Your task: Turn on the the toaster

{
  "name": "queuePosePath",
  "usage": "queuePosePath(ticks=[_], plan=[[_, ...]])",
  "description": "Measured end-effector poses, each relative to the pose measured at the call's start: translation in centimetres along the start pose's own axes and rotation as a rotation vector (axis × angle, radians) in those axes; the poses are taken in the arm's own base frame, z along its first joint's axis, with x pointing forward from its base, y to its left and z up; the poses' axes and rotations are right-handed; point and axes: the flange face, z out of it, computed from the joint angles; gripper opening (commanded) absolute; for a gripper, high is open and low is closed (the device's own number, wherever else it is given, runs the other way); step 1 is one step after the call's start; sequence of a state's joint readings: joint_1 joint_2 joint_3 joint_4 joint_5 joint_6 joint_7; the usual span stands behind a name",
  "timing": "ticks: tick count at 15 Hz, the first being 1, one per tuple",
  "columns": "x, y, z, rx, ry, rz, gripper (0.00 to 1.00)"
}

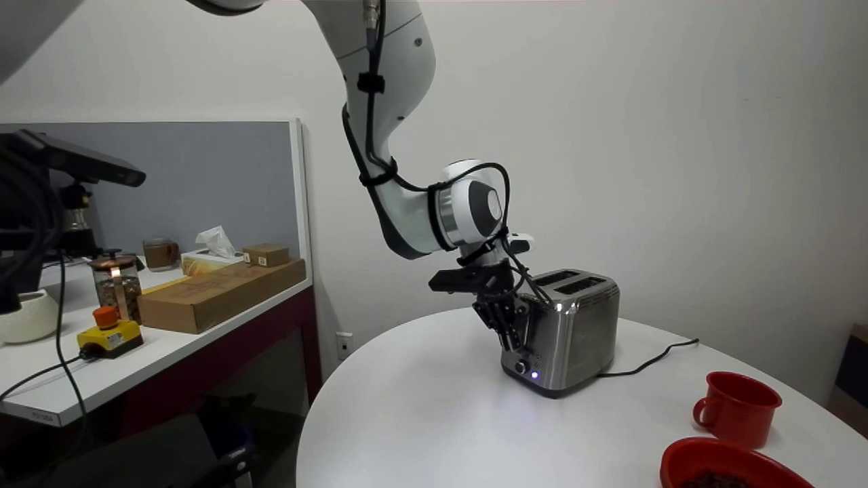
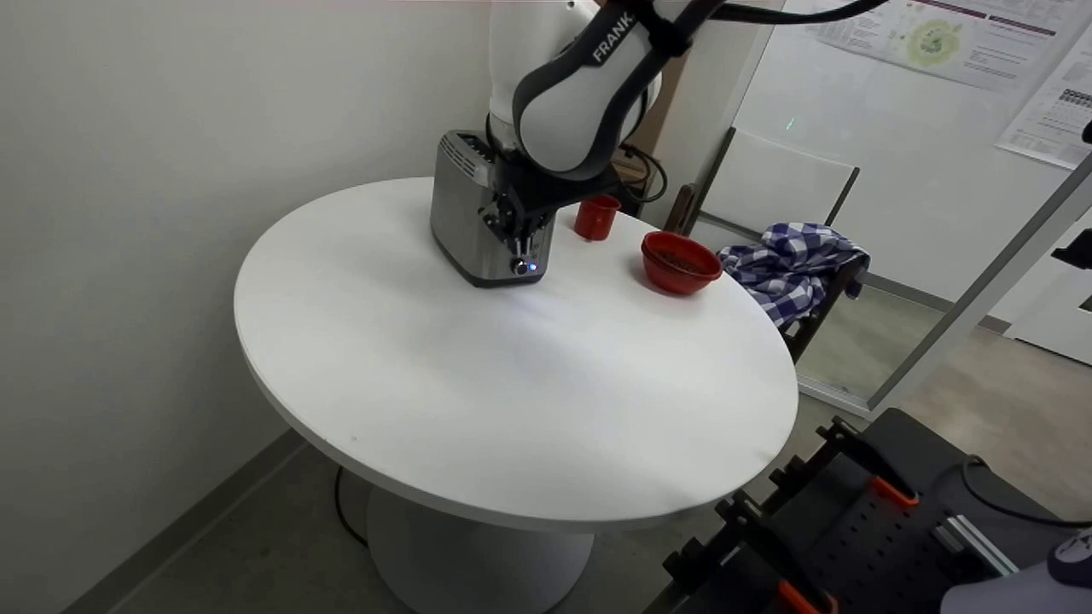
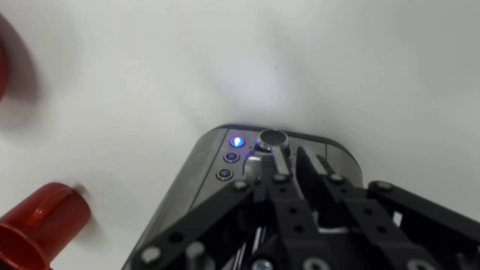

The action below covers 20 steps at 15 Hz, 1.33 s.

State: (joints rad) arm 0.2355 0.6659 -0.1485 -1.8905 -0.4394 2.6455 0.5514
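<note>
The brushed-steel toaster (image 1: 590, 332) stands upright on the white round table and also shows in an exterior view (image 2: 465, 213) and the wrist view (image 3: 180, 195). Its control end has a round knob (image 3: 273, 137) and a column of buttons; the button beside the knob (image 3: 237, 141) glows blue-white. My gripper (image 3: 289, 150) points down against this end, its fingertips just above the knob. The fingers are slightly apart, with nothing clearly seen between them. The gripper also shows in both exterior views (image 1: 515, 342) (image 2: 522, 247). The side lever is mostly hidden behind the fingers.
A black cord (image 1: 637, 369) runs from the toaster across the table (image 1: 407, 407). A red mug (image 1: 742, 410) and a red bowl (image 2: 674, 277) with dark contents stand to one side. The wall (image 1: 678, 203) is close behind the toaster. A desk (image 1: 224, 329) with boxes stands apart.
</note>
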Motion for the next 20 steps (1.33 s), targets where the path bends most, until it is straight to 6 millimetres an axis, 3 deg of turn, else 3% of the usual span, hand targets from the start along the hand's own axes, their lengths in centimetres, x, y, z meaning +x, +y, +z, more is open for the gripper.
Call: queuePosePath(ticks=[4, 7, 12, 17, 20], plan=[[0.2, 0.3, -1.2, 0.039, -0.084, 0.126, 0.77], [0.4, 1.6, -4.0, 0.053, -0.107, 0.180, 0.98], [-2.4, 3.6, -9.9, 0.043, -0.137, 0.117, 1.00], [-6.1, 4.4, -17.3, 0.129, -0.082, 0.050, 1.00], [-7.1, 5.2, -18.7, 0.138, -0.069, 0.060, 1.00]])
